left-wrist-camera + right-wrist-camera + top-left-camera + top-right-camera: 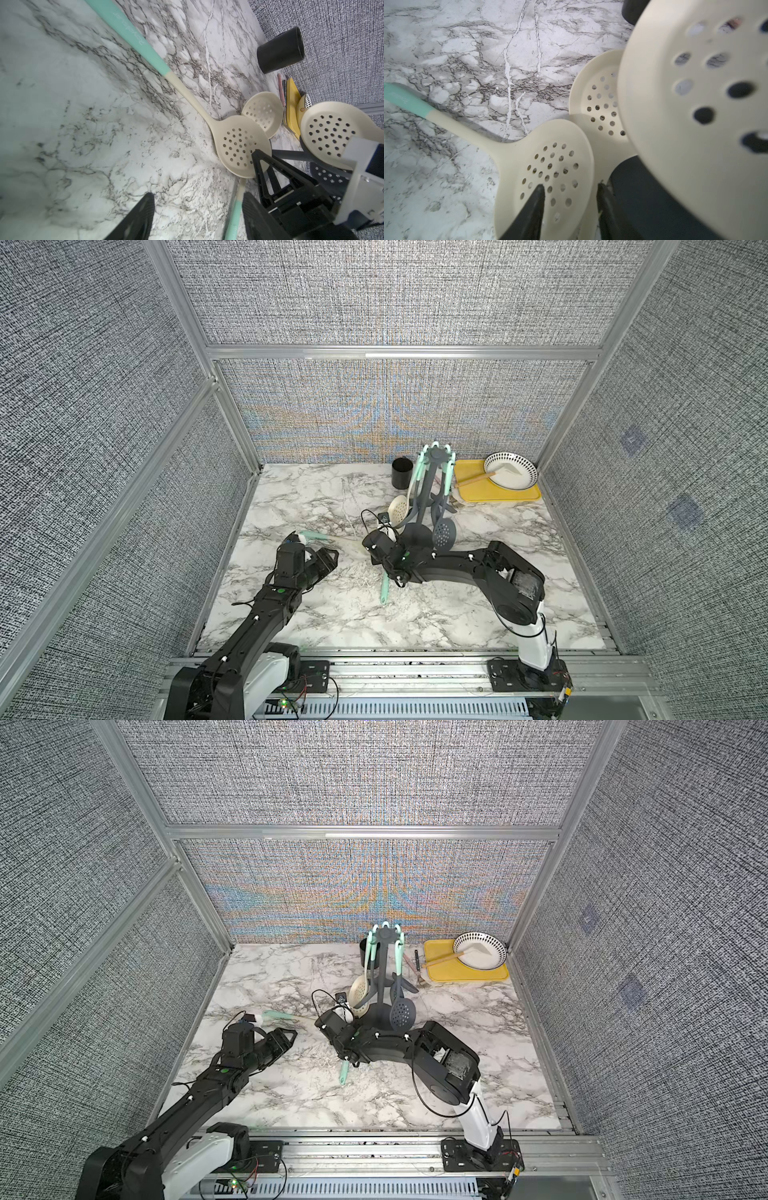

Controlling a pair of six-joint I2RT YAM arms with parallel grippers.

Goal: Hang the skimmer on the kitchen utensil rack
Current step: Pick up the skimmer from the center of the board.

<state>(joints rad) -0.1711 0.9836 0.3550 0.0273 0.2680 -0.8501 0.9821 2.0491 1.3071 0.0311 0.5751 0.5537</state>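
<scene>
A cream skimmer with a teal handle (312, 536) lies flat on the marble, its perforated head (550, 162) beside the round base of the kitchen utensil rack (439, 455) (386, 936). My right gripper (571, 185) straddles the head's rim: one finger over the holes, the other outside the rim, with a gap still showing. My left gripper (198, 195) (332, 559) hovers open over bare marble near the handle end, holding nothing. A cream skimmer (400, 508) and a dark grey one (444, 533) hang from the rack.
Another skimmer's teal handle (384, 593) sticks out from under my right arm, and a cream head (695, 83) looms close to the right wrist camera. Behind the rack are a black cup (402, 477) and a yellow tray (498, 494) with a patterned bowl (511, 470).
</scene>
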